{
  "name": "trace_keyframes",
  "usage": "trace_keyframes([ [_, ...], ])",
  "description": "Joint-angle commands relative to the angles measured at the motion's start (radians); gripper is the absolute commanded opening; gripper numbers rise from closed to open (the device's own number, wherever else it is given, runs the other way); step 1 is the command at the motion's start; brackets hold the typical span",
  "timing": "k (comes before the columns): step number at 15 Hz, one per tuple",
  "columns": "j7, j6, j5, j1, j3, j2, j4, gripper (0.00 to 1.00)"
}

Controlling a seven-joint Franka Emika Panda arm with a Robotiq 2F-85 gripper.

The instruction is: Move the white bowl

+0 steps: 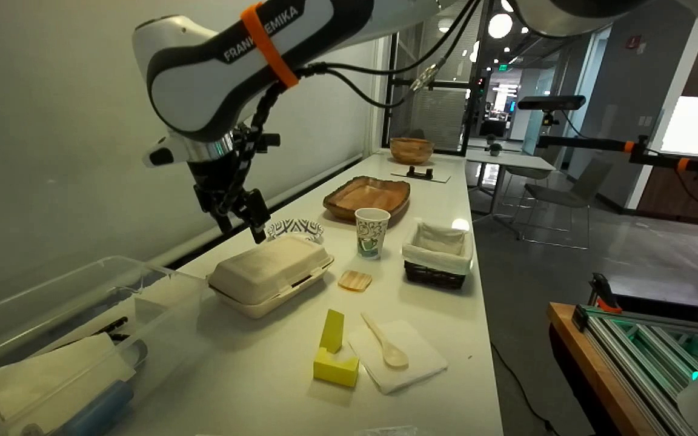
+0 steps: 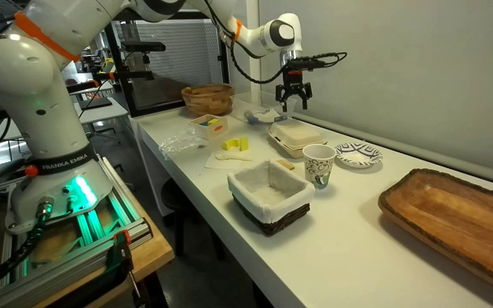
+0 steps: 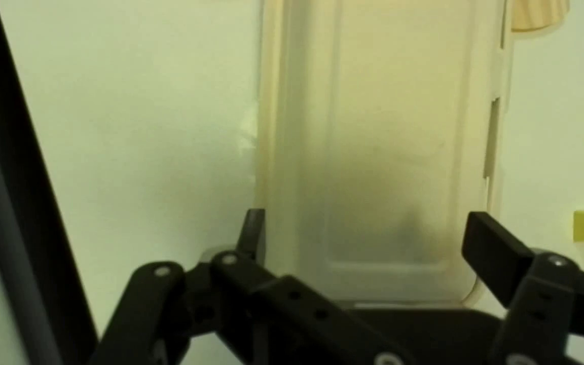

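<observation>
The white bowl is a round bowl with a dark pattern, beside a closed clamshell container, on the white table in both exterior views (image 1: pixel 273 266) (image 2: pixel 295 134). In the wrist view the clamshell container lies below the jaws, its long sides running up the picture. My gripper (image 1: pixel 243 230) is open and empty above the clamshell container; it also shows in an exterior view (image 2: pixel 294 106). In the wrist view the open gripper (image 3: pixel 365 225) has one fingertip over each long side of the clamshell container near one end. The fingers appear apart from the bowl.
A clear plastic bin (image 1: pixel 170 297) stands beside the clamshell container, close to the wall. Around it are the patterned white bowl, a paper cup (image 1: pixel 371 233), a lined basket (image 2: pixel 272 194), a wooden tray (image 1: pixel 366 197), a yellow block (image 1: pixel 335 366) and a spoon (image 1: pixel 388 345) on a napkin.
</observation>
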Motion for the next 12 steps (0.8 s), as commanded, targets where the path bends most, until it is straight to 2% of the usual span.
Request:
trace_keyframes([
  [1,0.191,-0.073,-0.012,0.015,-0.009,-0.136,-0.07,1.0],
  [4,0.301,-0.226,0.016,-0.007,0.007,-0.188,-0.033,1.0],
  [9,0.519,-0.349,0.04,-0.036,0.012,-0.296,-0.098,1.0],
  [12,0.653,-0.389,0.07,-0.054,0.018,-0.37,-0.175,1.0],
])
